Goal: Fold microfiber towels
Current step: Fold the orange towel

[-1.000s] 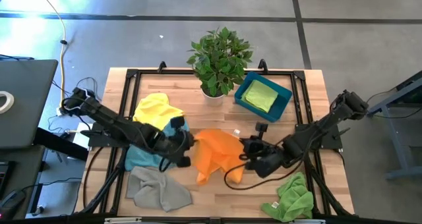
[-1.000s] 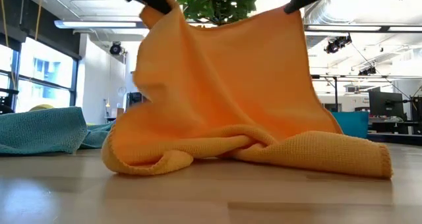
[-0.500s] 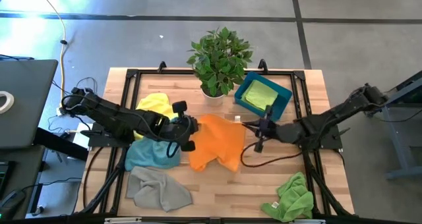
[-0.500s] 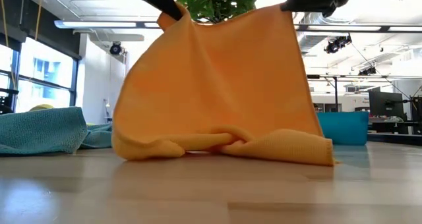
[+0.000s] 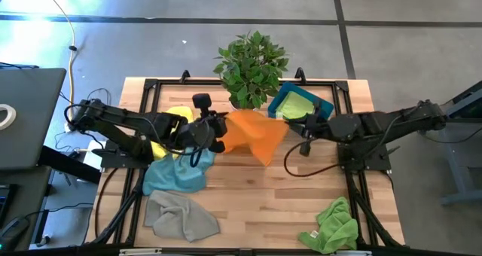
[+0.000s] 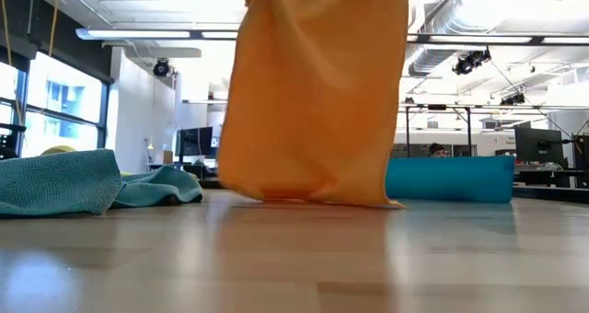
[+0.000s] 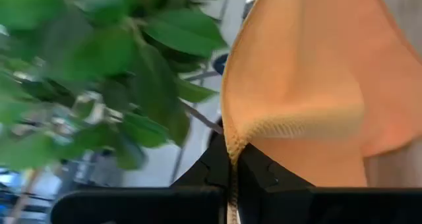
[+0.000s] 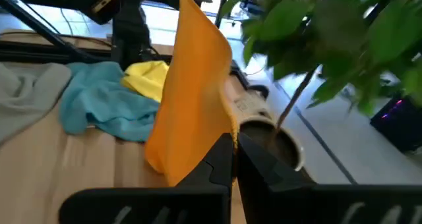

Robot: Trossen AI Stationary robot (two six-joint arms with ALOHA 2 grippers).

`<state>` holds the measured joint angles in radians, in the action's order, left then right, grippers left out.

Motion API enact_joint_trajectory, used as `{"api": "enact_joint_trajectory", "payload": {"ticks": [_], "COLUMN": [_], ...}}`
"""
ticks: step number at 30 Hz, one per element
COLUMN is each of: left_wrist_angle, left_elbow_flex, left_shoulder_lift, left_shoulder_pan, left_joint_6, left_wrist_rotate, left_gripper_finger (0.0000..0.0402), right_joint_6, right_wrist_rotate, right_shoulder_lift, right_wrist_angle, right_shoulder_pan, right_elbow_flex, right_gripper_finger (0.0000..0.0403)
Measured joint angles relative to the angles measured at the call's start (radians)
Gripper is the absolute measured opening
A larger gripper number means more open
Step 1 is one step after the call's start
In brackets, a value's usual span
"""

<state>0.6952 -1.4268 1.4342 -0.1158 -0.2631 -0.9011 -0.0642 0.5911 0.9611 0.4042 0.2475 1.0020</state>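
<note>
The orange towel (image 5: 257, 135) hangs at table centre, clamped between the left gripper (image 5: 219, 126) at nine o'clock and right gripper (image 5: 290, 123) at three. At one o'clock, the teal bin (image 5: 324, 117) holds a green towel (image 5: 298, 104).

The orange towel (image 6: 313, 92) is soft, nubby matt cloth; the table (image 5: 263, 203) is smooth pale wood.

Grey concrete floor (image 5: 422, 30) surrounds the wooden table (image 5: 248, 203); tall windows (image 6: 46, 97), bright ceiling strip lights (image 6: 147, 34), exposed ducts (image 6: 442, 23).
</note>
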Motion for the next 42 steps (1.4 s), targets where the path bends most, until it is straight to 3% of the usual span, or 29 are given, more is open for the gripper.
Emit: {"api": "enact_joint_trajectory", "payload": {"ticks": [3,5,7,10,11,13,17,19,21,23,25,27,30,32,33,35,37,39,42], "left_wrist_angle": [0.002,0.004,0.018,0.046,0.05,0.049,0.048,0.049,0.05,0.05,0.05,0.049,0.049,0.05,0.05,0.052,0.053,0.05,0.061], "left_elbow_flex": [-0.025,-0.034,-0.039,-0.056,-0.061,-0.073,-0.094,-0.094,-0.094,-0.094,-0.094,-0.094,-0.094,-0.094,-0.094,-0.094,-0.094,-0.094,-0.092], "left_shoulder_lift": [0.0,0.0,0.0,0.0,0.0,0.001,0.001,0.0,0.0,0.001,0.002,0.002,0.002,0.0,0.0,0.0,0.002,0.01,0.021], "left_shoulder_pan": [0.0,-0.004,-0.017,-0.046,-0.053,-0.068,-0.079,-0.081,-0.091,-0.104,-0.111,-0.112,-0.104,-0.096,-0.097,-0.108,-0.113,-0.114,-0.104], "left_joint_6": [-0.035,-0.006,0.04,0.044,0.028,-0.001,-0.006,0.024,0.05,0.035,-0.012,-0.049,-0.032,0.015,0.024,0.017,-0.013,-0.033,-0.037], "left_wrist_rotate": [-0.026,0.011,0.113,0.345,0.389,0.365,-0.038,-0.139,-0.019,0.214,0.345,0.282,-0.026,-0.126,-0.1,0.063,0.2,0.205,0.081], "left_gripper_finger": [0.0,0.0,0.0,0.0,0.0,0.0,0.0,0.0,0.0,0.0,0.0,0.0,0.0,0.0,0.0,0.0,0.0,0.0,0.0], "right_joint_6": [0.005,0.051,0.1,0.131,0.127,0.131,0.131,0.137,0.147,0.143,0.125,0.13,0.13,0.134,0.136,0.133,0.115,0.103,0.045], "right_wrist_rotate": [-0.009,-0.085,-0.238,-0.539,-0.58,-0.531,-0.246,-0.236,-0.385,-0.573,-0.646,-0.552,-0.285,-0.263,-0.309,-0.418,-0.452,-0.404,-0.267], "right_shoulder_lift": [-0.001,-0.002,-0.001,0.0,0.0,0.0,-0.003,-0.001,0.006,0.01,0.009,-0.002,-0.021,-0.021,-0.02,-0.011,-0.002,0.003,0.007], "right_wrist_angle": [0.064,0.074,0.078,0.079,0.073,0.048,0.041,0.051,0.048,0.047,0.045,0.044,0.048,0.053,0.054,0.054,0.059,0.065,0.071], "right_shoulder_pan": [-0.014,-0.02,-0.019,-0.018,-0.017,-0.017,-0.019,-0.019,-0.019,-0.018,-0.016,-0.017,-0.019,-0.019,-0.019,-0.017,-0.016,-0.019,-0.033], "right_elbow_flex": [0.063,0.08,0.083,0.081,0.08,0.08,0.08,0.08,0.08,0.08,0.08,0.08,0.08,0.08,0.08,0.08,0.08,0.08,0.08], "right_gripper_finger": [0.0,0.0,0.0,0.0,0.0,0.0,0.0,0.0,0.0,0.0,0.0,0.0,0.0,0.0,0.0,0.0,0.0,0.0,0.0]}}
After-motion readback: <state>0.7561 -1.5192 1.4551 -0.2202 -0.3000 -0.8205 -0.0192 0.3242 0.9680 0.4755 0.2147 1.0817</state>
